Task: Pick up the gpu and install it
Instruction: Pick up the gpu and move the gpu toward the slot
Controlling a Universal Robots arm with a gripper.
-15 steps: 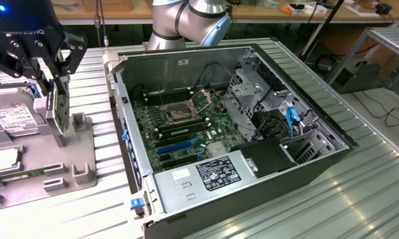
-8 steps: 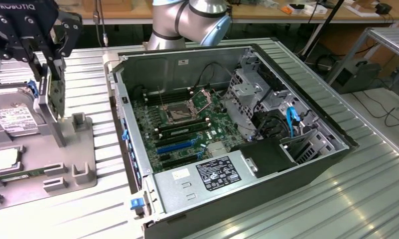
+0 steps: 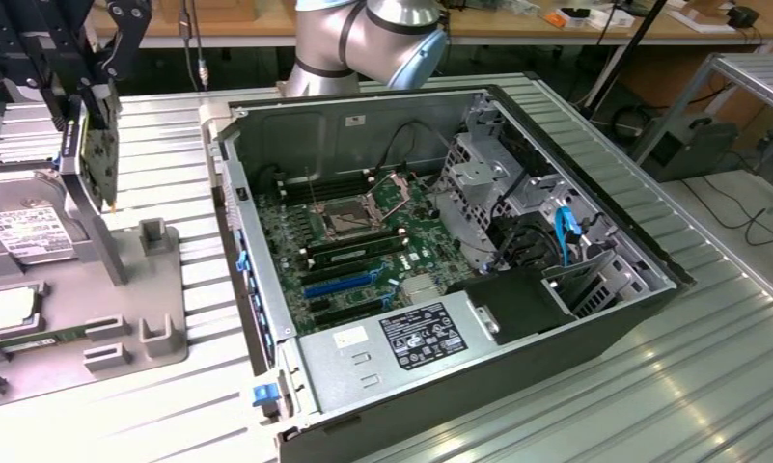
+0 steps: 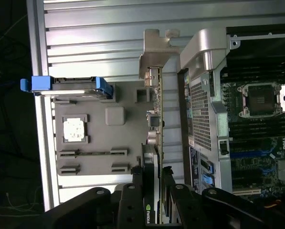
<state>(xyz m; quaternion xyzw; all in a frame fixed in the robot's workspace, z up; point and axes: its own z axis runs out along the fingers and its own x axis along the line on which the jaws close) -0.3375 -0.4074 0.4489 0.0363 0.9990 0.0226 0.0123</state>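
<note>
Exterior view: the gpu point(image 3: 96, 159) is being gripped by the jaws, which are being pressed closed on the upper part of the card. The card is hanging on its edge at the exterior view's left, over the grey tray point(image 3: 167, 289) on the desk point(image 3: 695, 367), just above one of the tray's upright posts. It is well apart from the open computer case point(image 3: 347, 121) at the right. A hard drive point(image 3: 26, 236) is standing on its edge in the tray, left of the card. In the wrist view, the gpu point(image 4: 156, 114) is being seen edge-on between the black fingers point(image 4: 132, 205), and its silver bracket point(image 4: 152, 57) is pointing away from the jaws. A processor point(image 4: 74, 130) and a memory stick point(image 4: 92, 153) are resting in the tray point(image 4: 104, 138) beneath.
</note>
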